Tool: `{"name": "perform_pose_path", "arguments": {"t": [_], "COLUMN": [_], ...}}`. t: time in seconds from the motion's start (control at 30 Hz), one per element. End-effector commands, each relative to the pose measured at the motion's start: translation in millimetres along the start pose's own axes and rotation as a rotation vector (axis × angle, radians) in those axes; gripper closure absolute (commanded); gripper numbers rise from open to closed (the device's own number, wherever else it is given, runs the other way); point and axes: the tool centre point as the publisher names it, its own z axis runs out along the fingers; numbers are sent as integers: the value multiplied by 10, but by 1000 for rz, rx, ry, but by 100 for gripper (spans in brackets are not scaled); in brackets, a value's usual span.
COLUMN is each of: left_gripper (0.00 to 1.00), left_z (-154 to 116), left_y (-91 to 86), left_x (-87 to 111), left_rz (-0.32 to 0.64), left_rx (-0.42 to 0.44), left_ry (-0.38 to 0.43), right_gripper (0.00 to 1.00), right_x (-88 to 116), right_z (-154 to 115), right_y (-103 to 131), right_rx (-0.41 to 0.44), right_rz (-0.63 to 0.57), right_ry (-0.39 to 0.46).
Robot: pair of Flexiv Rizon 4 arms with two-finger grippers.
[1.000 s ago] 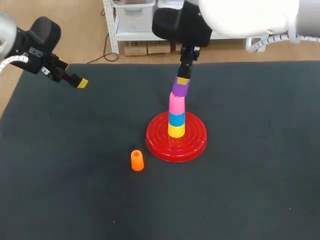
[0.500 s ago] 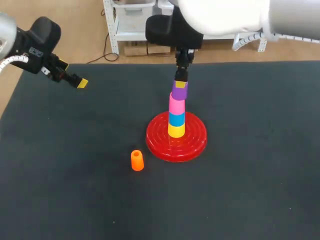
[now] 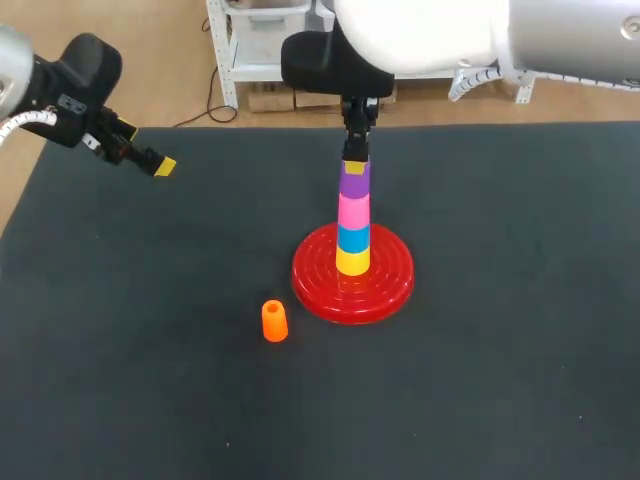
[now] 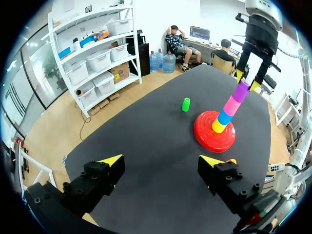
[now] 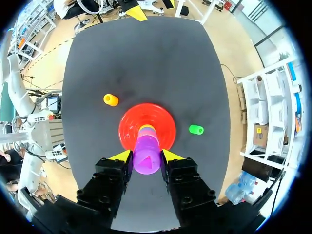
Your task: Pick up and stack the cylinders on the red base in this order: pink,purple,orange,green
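Holds purple cylinder (image 3: 353, 183), frame centre atop pink cylinder (image 3: 352, 211) above red base (image 3: 310, 290), clamped in right gripper (image 3: 354, 168), likely for alignment; parks left gripper (image 3: 160, 165), spread wide, upper left, clear of stack.

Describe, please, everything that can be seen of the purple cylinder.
The purple cylinder is a smooth, plastic-looking piece, slightly hollow in its top face. It stands upright as the top piece of the stack, resting on the pink cylinder, above the red base. The right hand comes down from above and grips it from two sides with its yellow tips.
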Motion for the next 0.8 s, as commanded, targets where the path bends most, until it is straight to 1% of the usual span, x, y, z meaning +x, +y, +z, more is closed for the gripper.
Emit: {"name": "perform_pose_path", "arguments": {"t": [0.03, 0.27, 0.6, 0.8], "left_gripper": [0, 0, 0, 0], "left_z": [1, 1, 1, 1], "left_y": [-1, -1, -1, -1], "left_x": [-1, -1, -1, -1], "left_rz": [0, 0, 0, 0], "left_rx": [-1, -1, -1, -1], "left_ry": [1, 1, 1, 1], "right_gripper": [100, 100, 100, 100], "right_x": [-34, -50, 2, 17], "right_z": [10, 72, 194, 209], "right_y": [-32, -19, 43, 69], "right_rx": [-3, -22, -47, -53], "right_rz": [1, -6, 9, 23], "right_ry": [8, 25, 48, 37]}}
